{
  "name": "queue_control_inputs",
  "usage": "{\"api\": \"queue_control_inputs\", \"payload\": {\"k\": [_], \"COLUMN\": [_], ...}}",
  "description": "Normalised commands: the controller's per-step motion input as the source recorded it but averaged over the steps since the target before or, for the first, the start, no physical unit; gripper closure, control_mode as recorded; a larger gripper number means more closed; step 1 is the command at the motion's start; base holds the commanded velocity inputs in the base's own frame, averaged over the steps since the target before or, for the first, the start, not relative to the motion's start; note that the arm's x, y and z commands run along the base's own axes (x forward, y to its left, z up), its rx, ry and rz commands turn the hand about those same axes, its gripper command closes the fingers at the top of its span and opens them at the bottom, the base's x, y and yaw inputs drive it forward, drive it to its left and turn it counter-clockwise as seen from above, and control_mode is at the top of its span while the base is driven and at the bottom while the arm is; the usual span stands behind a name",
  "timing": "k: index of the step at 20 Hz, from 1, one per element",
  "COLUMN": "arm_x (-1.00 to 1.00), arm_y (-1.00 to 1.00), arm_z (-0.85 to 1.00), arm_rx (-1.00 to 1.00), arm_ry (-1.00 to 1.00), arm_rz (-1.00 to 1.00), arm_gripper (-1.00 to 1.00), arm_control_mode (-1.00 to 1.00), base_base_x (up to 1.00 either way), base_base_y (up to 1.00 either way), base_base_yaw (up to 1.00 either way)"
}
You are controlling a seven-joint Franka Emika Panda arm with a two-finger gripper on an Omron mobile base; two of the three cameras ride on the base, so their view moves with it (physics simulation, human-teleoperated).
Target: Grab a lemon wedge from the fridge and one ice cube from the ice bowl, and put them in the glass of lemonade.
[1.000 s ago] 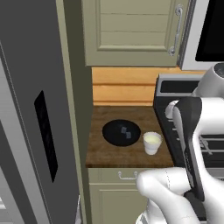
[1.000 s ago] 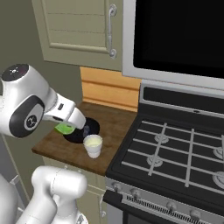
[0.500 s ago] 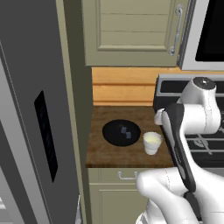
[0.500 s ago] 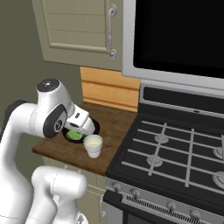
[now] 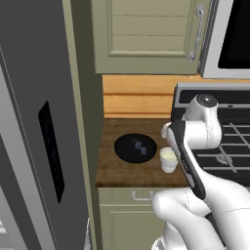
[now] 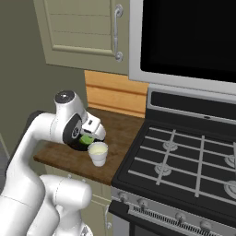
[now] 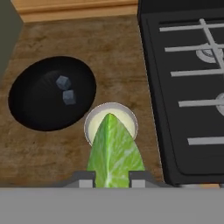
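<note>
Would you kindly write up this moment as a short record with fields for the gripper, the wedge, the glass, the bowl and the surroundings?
gripper: gripper shut on the lemon wedge
lemon wedge: lemon wedge, tip pointing over the glass
glass: glass of lemonade upright on the wooden counter, beside the bowl
bowl: black ice bowl holding two ice cubes
surroundings: stove on one side, grey fridge on the other

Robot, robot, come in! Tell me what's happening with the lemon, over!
Gripper shut on lemon wedge. Wedge above the glass of lemonade, not dropped yet. Two ice cubes in ice bowl. Nothing in the way.
</note>
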Motion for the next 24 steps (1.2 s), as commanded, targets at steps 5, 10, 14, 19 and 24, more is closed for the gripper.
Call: {"api": "queue_control_inputs", "payload": {"k": [5, 10, 14, 19, 24], "arm_x": [0.22, 0.0, 0.0, 0.0, 0.26], "arm_y": [0.0, 0.0, 0.0, 0.0, 0.0], "arm_z": [-0.18, -0.3, -0.09, 0.0, 0.0], "arm_rx": [-0.02, -0.03, -0.01, 0.0, 0.0], "arm_ry": [0.0, 0.08, 0.06, 0.01, 0.07], "arm_rz": [0.0, 0.02, 0.01, 0.02, 0.0], "arm_gripper": [1.0, 1.0, 1.0, 1.0, 1.0], "arm_control_mode": [-1.0, -1.0, -1.0, -1.0, -1.0], "base_base_x": [0.0, 0.0, 0.0, 0.0, 0.0], "base_base_y": [0.0, 0.0, 0.0, 0.0, 0.0], "base_base_yaw": [0.0, 0.0, 0.0, 0.0, 0.0]}}
